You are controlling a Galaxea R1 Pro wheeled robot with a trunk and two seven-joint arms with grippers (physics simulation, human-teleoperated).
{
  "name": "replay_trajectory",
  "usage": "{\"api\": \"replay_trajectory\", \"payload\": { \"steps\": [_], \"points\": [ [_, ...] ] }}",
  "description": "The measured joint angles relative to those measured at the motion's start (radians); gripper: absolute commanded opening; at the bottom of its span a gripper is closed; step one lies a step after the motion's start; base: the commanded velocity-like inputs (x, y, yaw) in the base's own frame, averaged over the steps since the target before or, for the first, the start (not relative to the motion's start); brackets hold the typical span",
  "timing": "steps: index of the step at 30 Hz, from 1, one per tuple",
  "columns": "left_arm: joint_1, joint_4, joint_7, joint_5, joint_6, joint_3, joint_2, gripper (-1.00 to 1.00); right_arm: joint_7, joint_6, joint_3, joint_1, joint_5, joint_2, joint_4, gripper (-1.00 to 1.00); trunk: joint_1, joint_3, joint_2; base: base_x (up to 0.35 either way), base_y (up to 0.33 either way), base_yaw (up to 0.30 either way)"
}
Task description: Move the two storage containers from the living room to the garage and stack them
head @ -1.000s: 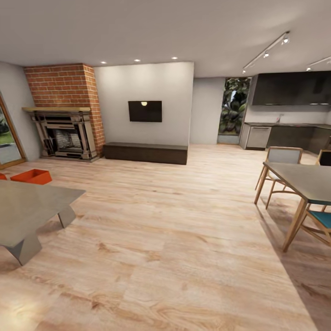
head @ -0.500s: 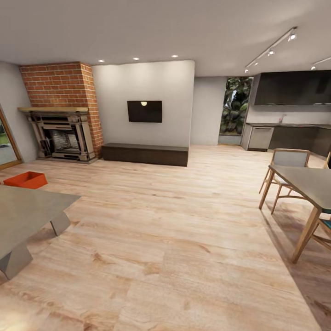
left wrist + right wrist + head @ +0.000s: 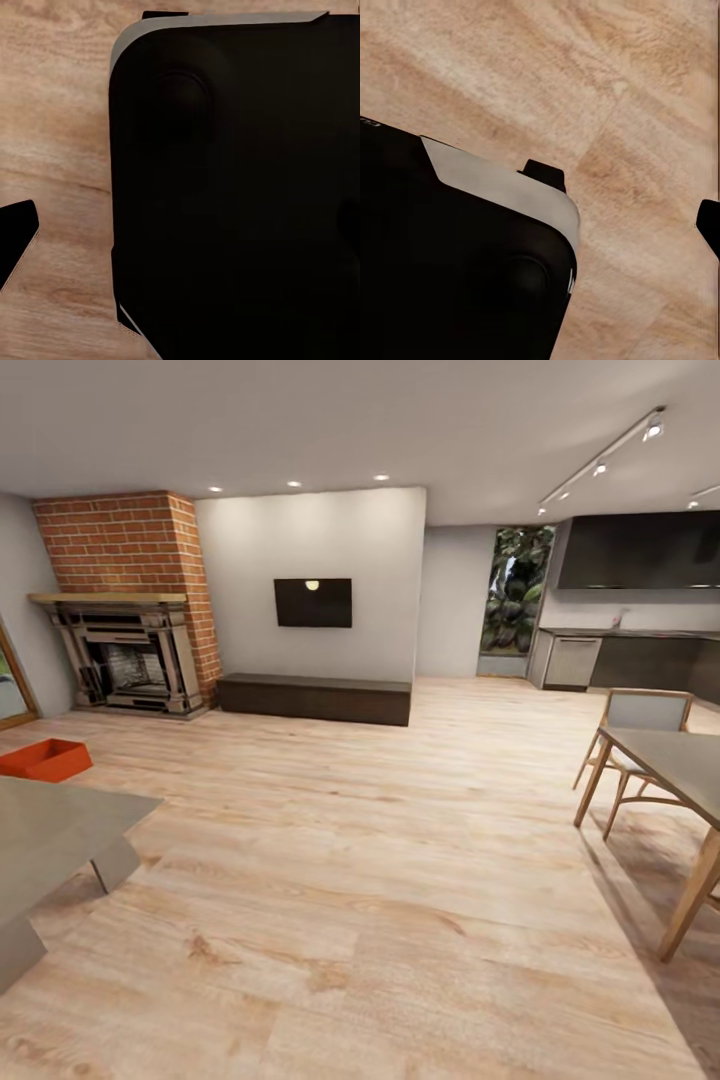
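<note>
One orange-red storage container [image 3: 44, 758] lies on the light wood-plank floor of the living room, at the far left in the head view, between the fireplace and a low table. It is open-topped and looks empty. In the left wrist view a dark fingertip [image 3: 16, 241] of my left gripper hangs over the planks beside my black base [image 3: 240, 187]. A dark fingertip [image 3: 709, 226] of my right gripper hangs at the edge of the right wrist view. Both fingertips sit far out to the side, so the grippers look open and hold nothing.
A low grey table [image 3: 40, 830] stands at the near left. A brick fireplace [image 3: 125, 610], a wall TV [image 3: 313, 602] and a dark bench [image 3: 315, 697] line the far wall. A dining table with chairs [image 3: 665, 755] is on the right, and the kitchen counter [image 3: 630, 655] is behind it.
The whole head view has shifted: the low table and the container slid toward the left edge and the dining table toward the right. An orange sliver at the far left edge left the view.
</note>
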Motion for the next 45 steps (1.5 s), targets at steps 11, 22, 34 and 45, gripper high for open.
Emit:
{"api": "replay_trajectory", "payload": {
  "steps": [11, 22, 34, 45],
  "points": [
    [0.000, 0.000, 0.000, 0.000, 0.000, 0.000, 0.000, 1.00, 0.000, 0.000, 0.001, 0.000, 0.000, 0.000, 0.000, 1.00, 0.000, 0.000, 0.000, 0.322, 0.000, 0.000],
    [0.000, 0.000, 0.000, 0.000, 0.000, 0.000, 0.000, 1.00, 0.000, 0.000, 0.001, 0.000, 0.001, 0.000, 0.000, 1.00, 0.000, 0.000, 0.000, 0.322, 0.000, 0.000],
    [0.000, 0.000, 0.000, 0.000, 0.000, 0.000, 0.000, 1.00, 0.000, 0.000, 0.001, 0.000, 0.000, 0.000, 0.000, 1.00, 0.000, 0.000, 0.000, 0.322, 0.000, 0.000],
    [0.000, 0.000, 0.000, 0.000, 0.000, 0.000, 0.000, 1.00, 0.000, 0.000, 0.001, 0.000, 0.000, 0.000, 0.000, 1.00, 0.000, 0.000, 0.000, 0.322, 0.000, 0.000]
  ]
}}
